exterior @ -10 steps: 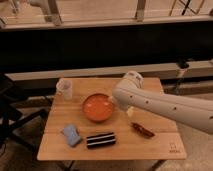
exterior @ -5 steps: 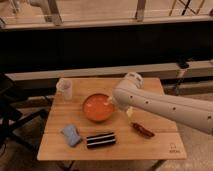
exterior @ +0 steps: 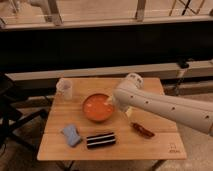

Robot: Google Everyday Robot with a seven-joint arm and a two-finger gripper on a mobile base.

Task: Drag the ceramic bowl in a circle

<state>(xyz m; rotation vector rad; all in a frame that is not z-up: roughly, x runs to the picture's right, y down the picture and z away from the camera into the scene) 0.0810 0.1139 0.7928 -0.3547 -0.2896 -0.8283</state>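
Observation:
The ceramic bowl (exterior: pixel 98 107) is round, shallow and glossy orange-red. It sits near the middle of the wooden table (exterior: pixel 150 145). My white arm reaches in from the right. My gripper (exterior: pixel 113 103) is at the bowl's right rim, mostly hidden behind the arm's wrist.
A clear plastic cup (exterior: pixel 64 87) stands at the table's back left. A blue sponge (exterior: pixel 71 134) and a dark striped packet (exterior: pixel 101 140) lie at the front. A red-brown packet (exterior: pixel 142 130) lies right of the bowl. A dark wall runs behind the table.
My arm has moved down very slightly; nothing else moved.

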